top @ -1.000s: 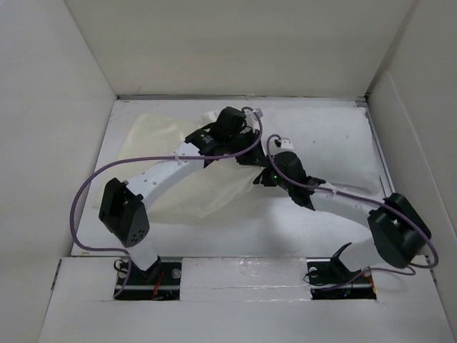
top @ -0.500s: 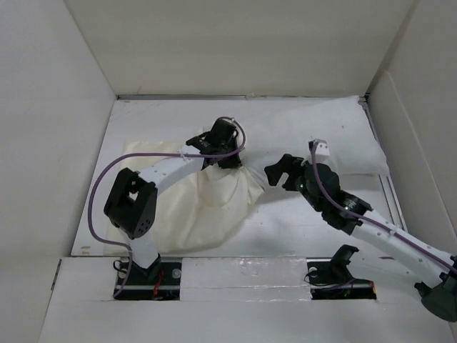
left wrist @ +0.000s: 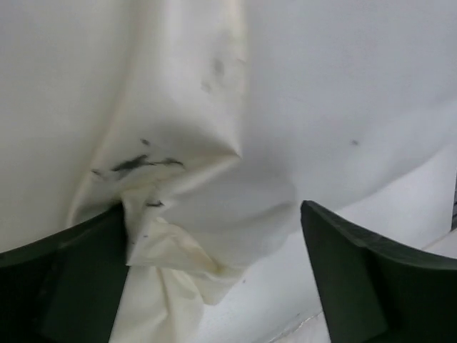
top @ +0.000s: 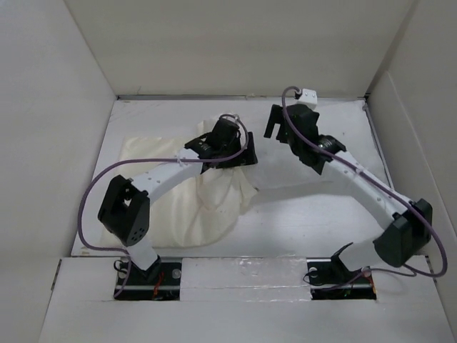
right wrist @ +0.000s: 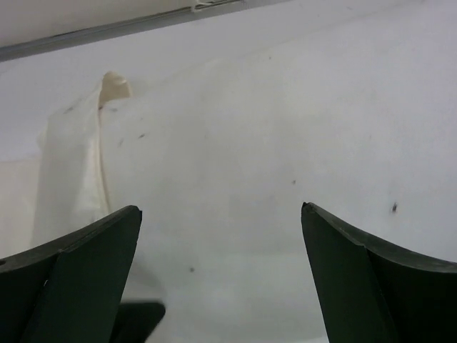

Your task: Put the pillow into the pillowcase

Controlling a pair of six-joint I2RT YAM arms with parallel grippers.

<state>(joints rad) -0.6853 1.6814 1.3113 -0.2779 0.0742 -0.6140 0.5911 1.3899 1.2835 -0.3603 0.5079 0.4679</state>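
Top external | left tool (left wrist: 214, 214) open over bunched pillowcase (top: 193, 207) | right tool (right wrist: 221, 211) open above pillow (top: 350, 125) | white walls (top: 57, 107) on three sides

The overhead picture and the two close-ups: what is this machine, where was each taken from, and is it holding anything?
These are two robot arms bolted to the near edge of a table, each ending in a two-finger gripper. The overhead picture comes from a camera above and behind them. Each close-up comes from a camera on one wrist; the dark shapes at the bottom belong to that arm. On the table lie a cream pillowcase and, to its right, a white pillow. The left gripper is open around a bunched bit of pillowcase. The right gripper is open above the pillow, holding nothing.
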